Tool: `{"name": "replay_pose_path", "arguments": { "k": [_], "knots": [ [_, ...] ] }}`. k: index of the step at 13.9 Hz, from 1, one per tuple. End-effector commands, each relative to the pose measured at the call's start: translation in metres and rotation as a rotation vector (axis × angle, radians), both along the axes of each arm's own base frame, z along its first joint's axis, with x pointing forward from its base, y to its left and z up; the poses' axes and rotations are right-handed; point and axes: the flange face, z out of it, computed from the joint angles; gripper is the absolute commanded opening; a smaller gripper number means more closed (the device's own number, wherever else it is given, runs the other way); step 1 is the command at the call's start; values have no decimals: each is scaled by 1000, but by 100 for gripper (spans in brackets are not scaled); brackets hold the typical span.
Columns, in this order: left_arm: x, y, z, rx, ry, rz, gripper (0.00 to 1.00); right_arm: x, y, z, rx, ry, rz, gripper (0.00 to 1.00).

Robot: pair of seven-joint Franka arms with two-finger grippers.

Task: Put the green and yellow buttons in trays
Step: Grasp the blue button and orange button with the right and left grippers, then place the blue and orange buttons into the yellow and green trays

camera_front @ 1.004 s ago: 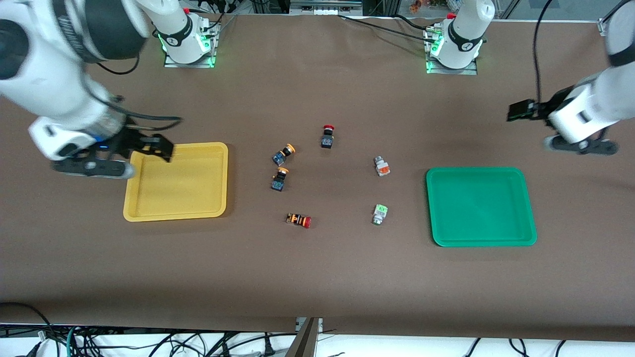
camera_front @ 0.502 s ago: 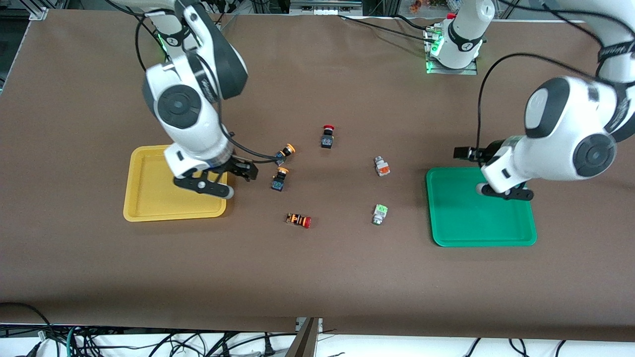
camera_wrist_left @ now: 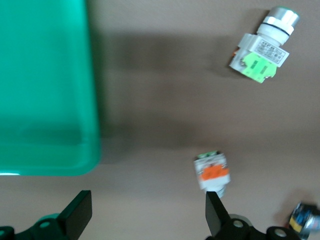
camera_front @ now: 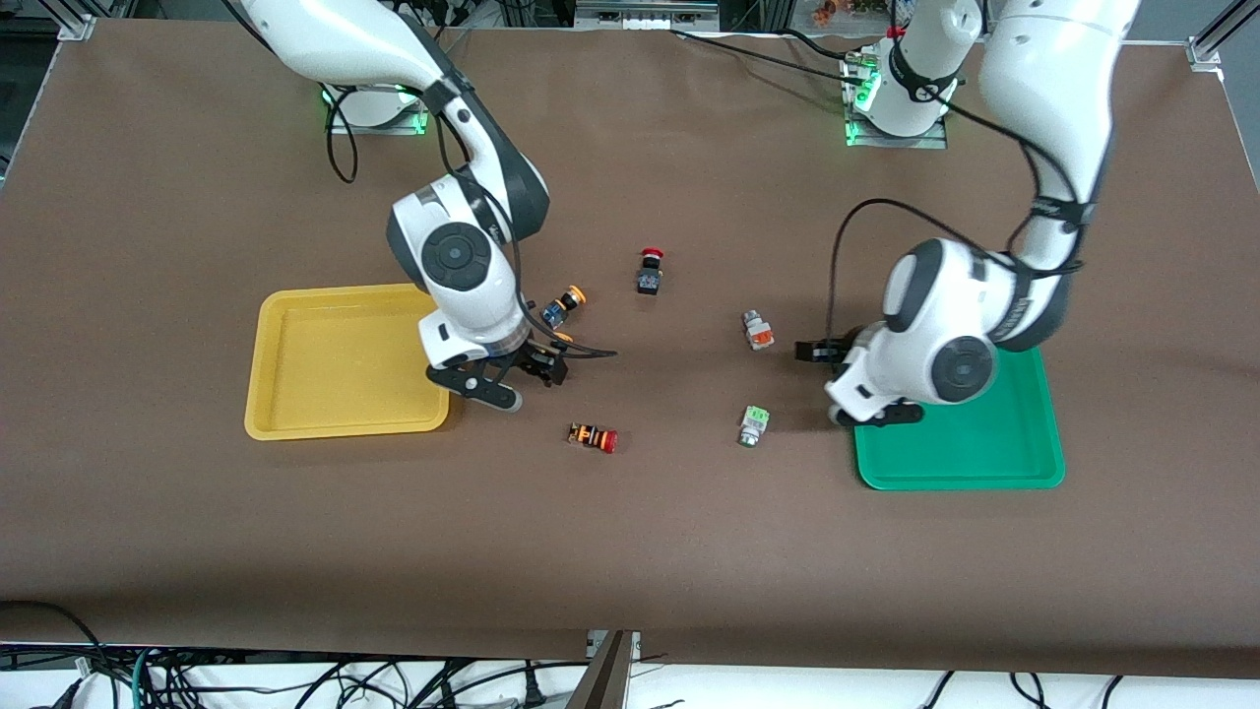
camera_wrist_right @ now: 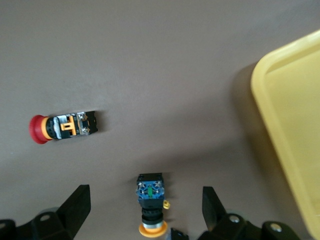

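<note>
Brown matte cloth covers the table (camera_front: 630, 551). Right arm bends down from its base, right gripper (camera_front: 527, 369) low over the cloth just beside the yellow tray (camera_front: 295, 414); its jaws stand wide apart, empty, straddling one yellow-capped button (camera_wrist_right: 151, 205) in the right wrist view. Left arm folds at the elbow, left gripper (camera_front: 832, 379) over the corner of the green tray (camera_front: 984, 463) toward the table's middle, jaws spread, empty. Trays: two, smooth plastic, shallow, rectangular with rounded corners and raised rims, neither holding a button. Yellow-capped buttons with black-blue bodies: two, the second (camera_front: 562, 304) farther from the front camera. White-bodied buttons: two, one with an orange block (camera_front: 756, 331), one with a green block (camera_front: 754, 424) nearer the camera; both lie on the cloth between the trays. Red-capped buttons: two, one black-bodied (camera_front: 650, 271), one orange-striped (camera_front: 593, 436).
</note>
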Motion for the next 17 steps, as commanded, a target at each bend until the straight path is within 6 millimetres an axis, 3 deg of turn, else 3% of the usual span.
{"name": "replay_pose_path", "arguments": {
  "k": [1,3,4,6,9,11,12,13,14,15,16,17],
  "knots": [
    [-14,-24,-13,48,-25,97,100,-5,8,-19,-13,2,-11,99],
    [-34,-26,-35,40,-84,130,100,-10,20,-40,1,-6,-10,99],
    [-48,-40,-45,38,-87,138,100,-10,23,-55,15,-19,-17,99],
    [-60,-54,-47,34,-120,163,100,-19,37,-80,29,-29,-59,99],
    [-77,-78,-52,54,-113,184,100,-27,35,-94,7,-10,-47,95],
    [-82,-76,-60,64,-115,174,100,-31,33,-100,-6,-1,-42,89],
    [-82,-76,-61,65,-114,172,84,-33,31,-103,-10,4,-42,82],
    [-84,-78,-61,65,-112,168,57,-34,30,-105,-14,7,-41,77],
    [-84,-80,-63,66,-112,164,47,-36,30,-106,-16,10,-41,71],
    [-84,-79,-70,64,-118,168,42,-38,29,-110,-21,16,-39,59],
    [-83,-81,-72,58,-131,170,32,-40,27,-113,-26,23,-36,47],
    [-82,-80,-71,57,-131,168,26,-42,27,-115,-29,26,-35,42]
  ]
}}
